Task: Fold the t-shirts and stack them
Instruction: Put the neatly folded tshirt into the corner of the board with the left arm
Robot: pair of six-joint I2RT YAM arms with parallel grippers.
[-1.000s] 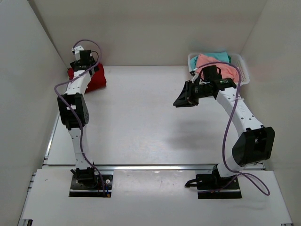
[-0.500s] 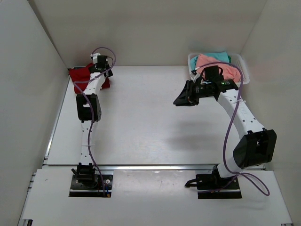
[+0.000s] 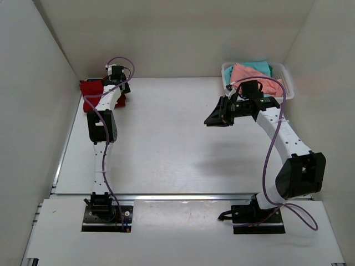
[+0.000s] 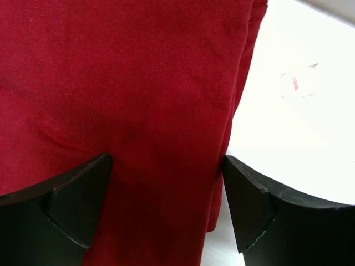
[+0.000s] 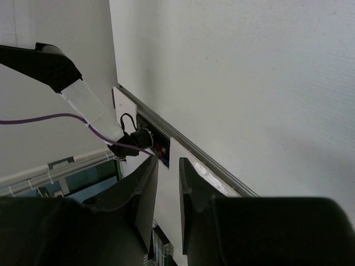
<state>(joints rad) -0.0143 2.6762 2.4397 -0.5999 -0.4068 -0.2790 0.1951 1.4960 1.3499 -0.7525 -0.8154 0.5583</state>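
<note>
While the left claw (image 4: 166, 205) hangs with its jaws spread wide just over the large dark red cloth t-shirt (image 4: 111, 83), gripping nothing, that shirt lies as a compact bundle in the far left corner of the tabletop (image 3: 166, 144). In the left wrist view a layered edge runs down its right side, which suggests it is already folded, though whether the fingertips touch the cloth cannot be told. The right claw (image 5: 168, 188) hovers over the bare middle-right of the tabletop with its jaws drawn in to a narrow slit and nothing between them. Behind it, in the far right corner, stands the white mesh plastic basket (image 3: 285, 83), where the salmon pink cloth t-shirt (image 3: 252, 77) lies crumpled on top with the teal cloth t-shirt (image 3: 260, 65) showing behind it. By this reading, one shirt of three looks finished and placed as the base of a stack. The pink and teal ones are not yet taken out, spread, folded or laid on the red one, so most of the work remains.
</note>
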